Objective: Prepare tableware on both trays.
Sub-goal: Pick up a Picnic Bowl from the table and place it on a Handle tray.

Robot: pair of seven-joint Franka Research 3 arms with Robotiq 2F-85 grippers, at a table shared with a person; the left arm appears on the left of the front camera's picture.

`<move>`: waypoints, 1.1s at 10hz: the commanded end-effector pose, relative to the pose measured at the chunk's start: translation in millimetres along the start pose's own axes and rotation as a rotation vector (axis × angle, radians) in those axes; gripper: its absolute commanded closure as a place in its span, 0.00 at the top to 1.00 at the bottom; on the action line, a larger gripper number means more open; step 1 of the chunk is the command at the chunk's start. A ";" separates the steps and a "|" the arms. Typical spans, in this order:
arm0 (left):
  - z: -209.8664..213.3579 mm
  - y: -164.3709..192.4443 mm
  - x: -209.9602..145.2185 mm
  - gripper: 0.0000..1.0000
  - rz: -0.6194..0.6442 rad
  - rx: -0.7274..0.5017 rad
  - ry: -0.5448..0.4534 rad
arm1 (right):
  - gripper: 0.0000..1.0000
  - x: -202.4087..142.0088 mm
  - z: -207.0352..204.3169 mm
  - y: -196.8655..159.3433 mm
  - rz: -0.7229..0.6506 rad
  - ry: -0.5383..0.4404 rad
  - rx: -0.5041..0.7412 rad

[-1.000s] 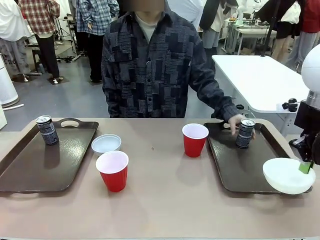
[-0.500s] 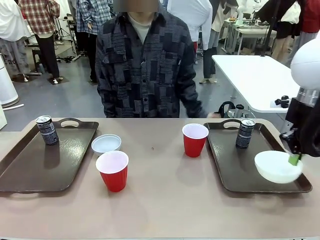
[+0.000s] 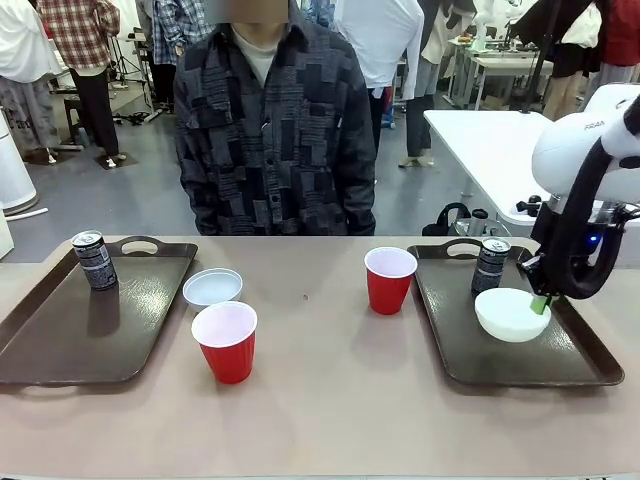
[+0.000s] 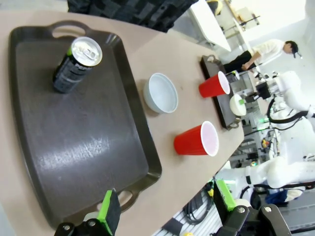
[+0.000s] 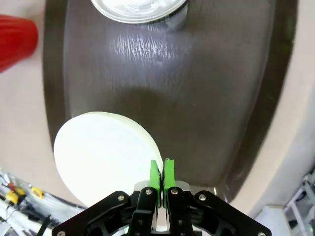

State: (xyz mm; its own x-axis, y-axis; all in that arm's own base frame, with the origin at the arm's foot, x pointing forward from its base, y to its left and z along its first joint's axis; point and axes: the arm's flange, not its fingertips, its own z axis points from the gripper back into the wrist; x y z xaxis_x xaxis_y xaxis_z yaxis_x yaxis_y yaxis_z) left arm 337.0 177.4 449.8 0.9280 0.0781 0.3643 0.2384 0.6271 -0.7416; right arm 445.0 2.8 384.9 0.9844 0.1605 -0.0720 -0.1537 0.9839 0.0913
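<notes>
Pinching the held white bowl (image 3: 505,316) over the right tray (image 3: 460,345)

Nearest, the left gripper (image 4: 166,204) hangs wide open, empty, above the near handle of the left tray (image 4: 74,142). The near red cup (image 3: 225,341) stands at 7 o'clock of table centre, the loose white bowl (image 3: 212,287) behind it. The right gripper (image 5: 161,177) has its pads narrow on the bowl's rim, clear from its wrist; the front view cannot settle bowl-to-tray contact. The right can (image 3: 490,265) crowds the bowl's 11 o'clock; the far red cup (image 3: 389,280) sits just off that tray's 9 o'clock rim.
</notes>
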 end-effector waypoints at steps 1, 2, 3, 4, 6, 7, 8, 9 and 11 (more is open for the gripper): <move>1.0 -0.8 0.6 1.00 -0.001 -0.009 -0.011 | 0.04 16.3 -12.9 -6.5 0.019 -0.019 0.040; 1.0 -0.8 0.6 1.00 -0.001 -0.009 -0.011 | 0.04 22.6 -19.1 -9.9 0.013 -0.016 0.037; 1.0 -0.8 0.6 1.00 -0.001 -0.009 -0.011 | 0.04 27.7 -23.1 -13.2 0.004 -0.013 0.050; 1.0 -0.8 0.6 1.00 -0.001 -0.009 -0.011 | 0.29 29.2 -24.3 -15.5 0.001 -0.011 0.055; 1.0 -0.8 0.6 1.00 -0.001 -0.009 -0.011 | 0.88 25.4 -19.4 -15.8 -0.001 -0.028 0.073; 1.0 -0.8 0.6 1.00 -0.001 -0.009 -0.011 | 0.83 20.6 -14.7 -13.5 -0.001 -0.033 0.071; 1.0 -0.8 0.6 1.00 -0.001 -0.009 -0.011 | 0.38 12.7 -8.1 -9.6 -0.004 -0.035 0.061; 1.0 -0.8 0.6 1.00 -0.001 -0.009 -0.011 | 1.00 2.3 2.9 -2.6 -0.011 -0.038 0.049; 1.0 -0.8 0.6 1.00 -0.001 -0.009 -0.011 | 1.00 -13.6 28.7 6.9 -0.033 -0.035 0.041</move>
State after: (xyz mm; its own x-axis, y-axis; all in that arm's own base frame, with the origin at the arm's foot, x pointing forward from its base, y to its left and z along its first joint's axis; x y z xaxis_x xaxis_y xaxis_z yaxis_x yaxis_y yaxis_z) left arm 337.0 177.4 449.7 0.9282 0.0780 0.3639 0.2381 0.6269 -0.7418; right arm 447.3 1.5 404.7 0.9886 0.1463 -0.0345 -0.1404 0.9809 0.1344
